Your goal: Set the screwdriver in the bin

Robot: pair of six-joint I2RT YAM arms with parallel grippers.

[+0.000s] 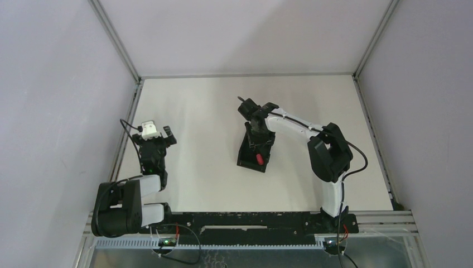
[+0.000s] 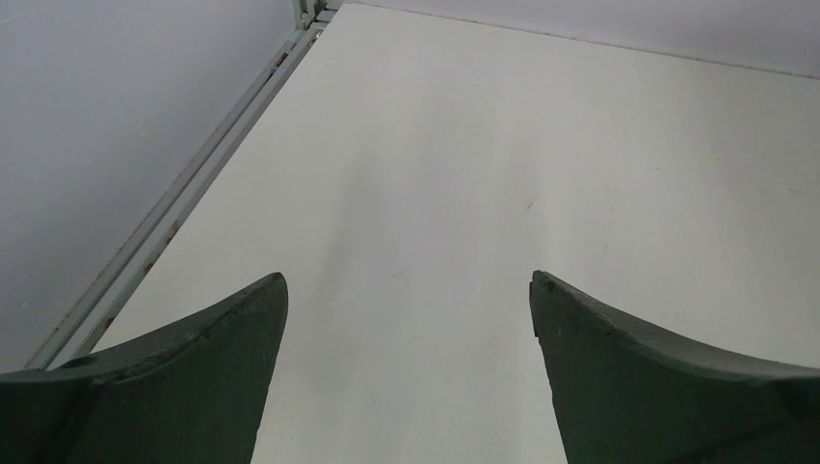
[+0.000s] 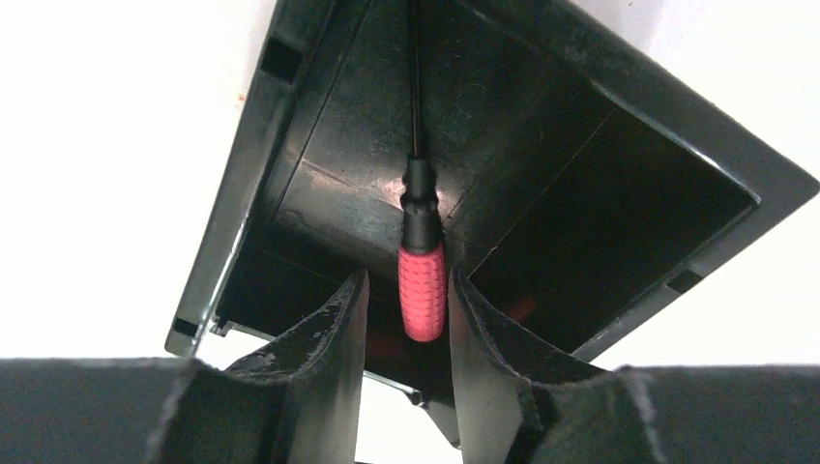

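Screwdriver: red-handled tool (image 3: pixel 423 290) lies inside the bin, thin dark shaft running toward 12 o'clock and handle at the 6 o'clock end; from above, only a red spot shows at the near end.
Bin: black open-top container (image 3: pixel 677 126) sits on the table a little right of centre, its long side tilted slightly off the 12-to-6 line.
Right gripper: the pincer (image 3: pixel 408 290) hangs directly over the bin's far half, jaws narrowly parted. The handle shows in the gap between the fingers (image 3: pixel 334 338), clear of the one at 9 o'clock. Contact with the other cannot be told.
Left gripper: the pincer (image 2: pixel 406 387) is spread wide over bare tabletop with nothing between its fingers (image 2: pixel 193 387), well apart from the bin at about its 9 o'clock.
Table: pale surface (image 1: pixel 201 111) ringed by grey walls.
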